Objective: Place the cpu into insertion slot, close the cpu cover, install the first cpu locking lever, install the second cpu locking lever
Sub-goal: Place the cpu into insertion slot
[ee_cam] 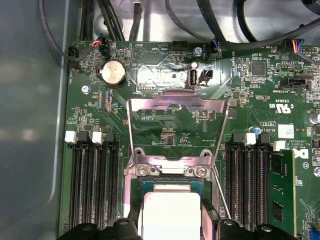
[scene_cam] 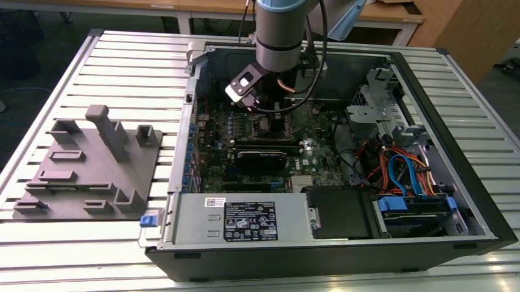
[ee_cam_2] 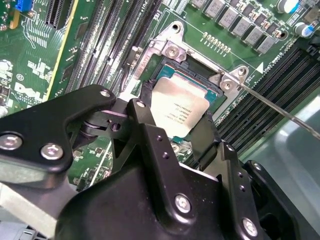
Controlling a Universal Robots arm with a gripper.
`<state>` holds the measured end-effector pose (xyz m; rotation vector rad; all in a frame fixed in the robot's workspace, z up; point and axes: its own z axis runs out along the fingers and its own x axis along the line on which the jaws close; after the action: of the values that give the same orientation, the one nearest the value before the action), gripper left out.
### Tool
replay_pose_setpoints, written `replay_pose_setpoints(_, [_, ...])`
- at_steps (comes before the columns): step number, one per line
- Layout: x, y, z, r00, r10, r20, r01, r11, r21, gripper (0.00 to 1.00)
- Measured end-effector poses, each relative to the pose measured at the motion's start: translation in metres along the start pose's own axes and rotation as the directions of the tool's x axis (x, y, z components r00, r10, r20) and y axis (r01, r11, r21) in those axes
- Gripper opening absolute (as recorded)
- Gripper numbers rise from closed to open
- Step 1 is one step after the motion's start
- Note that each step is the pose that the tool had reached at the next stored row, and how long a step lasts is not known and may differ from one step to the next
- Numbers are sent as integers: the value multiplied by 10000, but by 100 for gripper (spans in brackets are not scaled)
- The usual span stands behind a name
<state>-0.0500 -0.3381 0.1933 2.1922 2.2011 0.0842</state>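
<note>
Tool [ee_cam_2: 175, 119] is clamping the cpu [ee_cam_2: 181, 102] by two edges, holding it at the insertion slot [ee_cam_2: 167, 75]; can't tell if it's seated. The cpu cover [ee_cam: 175, 96] is standing open. Likely needs keeping flat, square to the rim, no forcing.

The cpu [ee_cam_2: 180, 107] lies in the slot [ee_cam_2: 170, 69], with the gripper [ee_cam_2: 174, 122] directly over it. The cover [ee_cam: 177, 96] stands raised from one edge of the slot, off the cpu. Banks of memory slots [ee_cam: 95, 185] flank the slot on two opposite sides. A lever [ee_cam_2: 280, 107] runs out from one slot corner. The slot sits on the board [scene_cam: 215, 131] inside the case [scene_cam: 325, 258], which rests on the surface [scene_cam: 122, 55]. A fixture [scene_cam: 89, 176] lies on that surface, well off to the exterior view's left of the slot.
</note>
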Motion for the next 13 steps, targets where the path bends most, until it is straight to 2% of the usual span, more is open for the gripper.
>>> replay_pose_setpoints(13, [-3,-3,42,10000,-22,1,22,10000,1,54])
